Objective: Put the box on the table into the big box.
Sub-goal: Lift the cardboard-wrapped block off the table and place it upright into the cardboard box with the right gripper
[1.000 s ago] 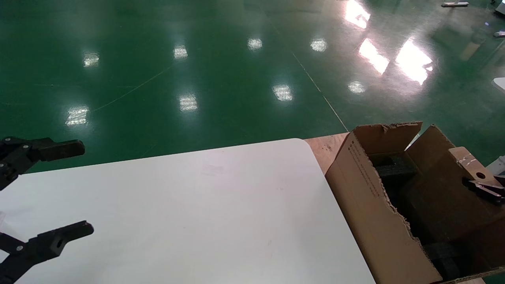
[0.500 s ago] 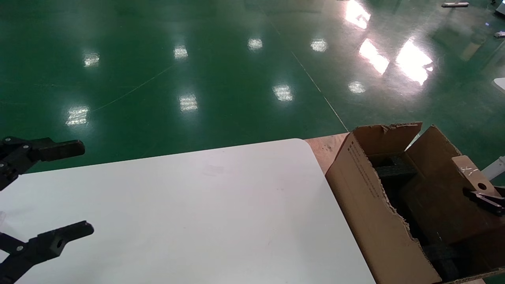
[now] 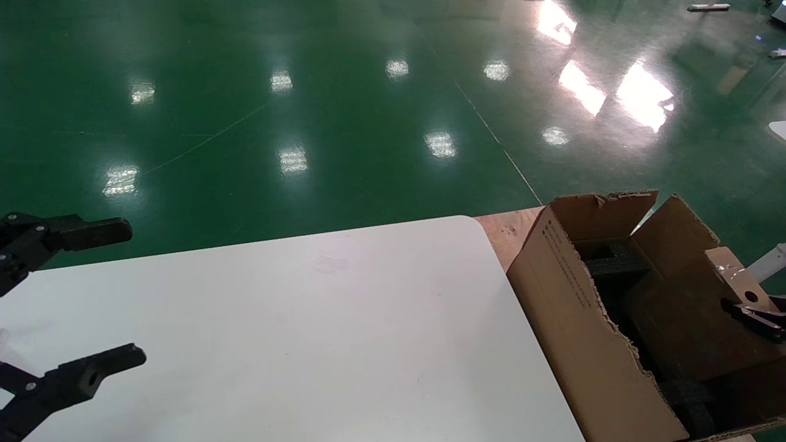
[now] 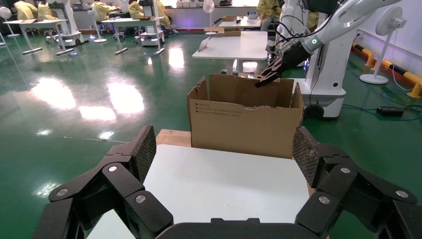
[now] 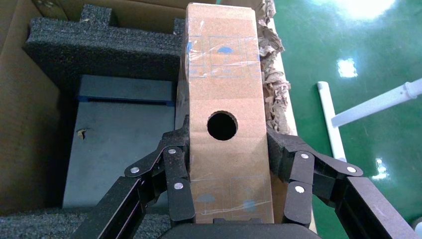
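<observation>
The box [image 5: 224, 89], tan with one round hole and clear tape, is clamped between my right gripper's [image 5: 226, 149] black fingers. In the head view the box [image 3: 734, 276] hangs tilted at the big box's far right side, partly below its rim, with the right gripper [image 3: 752, 316] on it. The big box [image 3: 571, 319] is a torn brown carton standing just right of the white table [image 3: 307, 331]. Black foam [image 5: 99, 45] and a dark grey slab [image 5: 119, 144] lie inside it. My left gripper [image 3: 130, 293] hovers wide open over the table's left end, holding nothing.
A reddish-brown wooden surface [image 3: 506, 230] shows under the carton at the table's far right corner. Crumpled brown paper [image 5: 276, 84] lines the carton's edge beside the held box. A white pole [image 5: 331, 119] lies on the green floor beyond it.
My right gripper has lowered the box a little deeper into the big box. The left arm has not moved.
</observation>
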